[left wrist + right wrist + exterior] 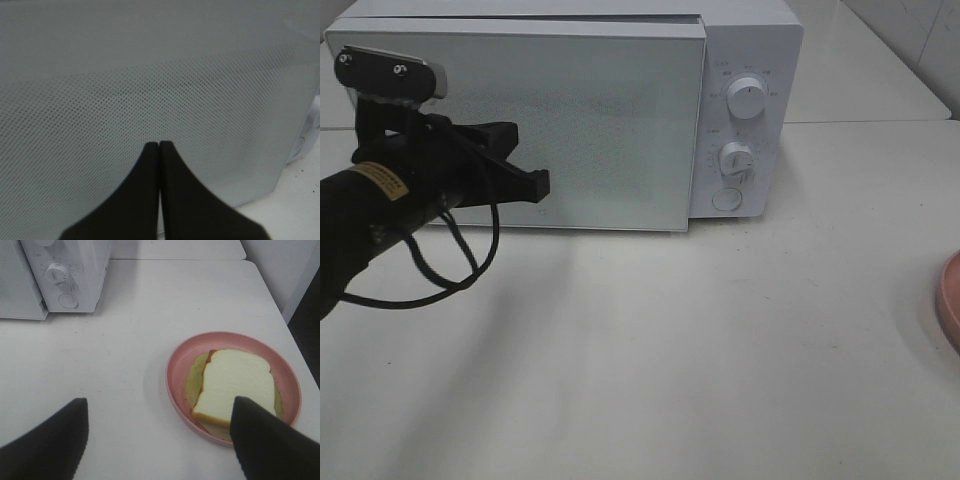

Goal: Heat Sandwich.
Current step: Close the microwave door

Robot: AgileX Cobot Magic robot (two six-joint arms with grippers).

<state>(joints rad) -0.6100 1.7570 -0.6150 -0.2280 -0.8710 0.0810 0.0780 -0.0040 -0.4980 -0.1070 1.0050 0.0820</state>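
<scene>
The sandwich (235,385), white bread with a tan crust and pale filling, lies on a round pink plate (172,365) on the white table. My right gripper (160,401) hovers open just short of the plate, one finger (265,440) overlapping the plate's near side and nothing between the fingers. It is out of the exterior high view, where only the plate's rim (950,300) shows at the right edge. My left gripper (159,145) is shut and empty, its tips close to the white microwave's door (580,120), toward the door's left half (535,185).
The microwave (750,60) stands at the back of the table with two knobs (748,100) and a round button on its right panel. The door's right edge seems to stand slightly out from the body. The table ends close beyond the plate on the right.
</scene>
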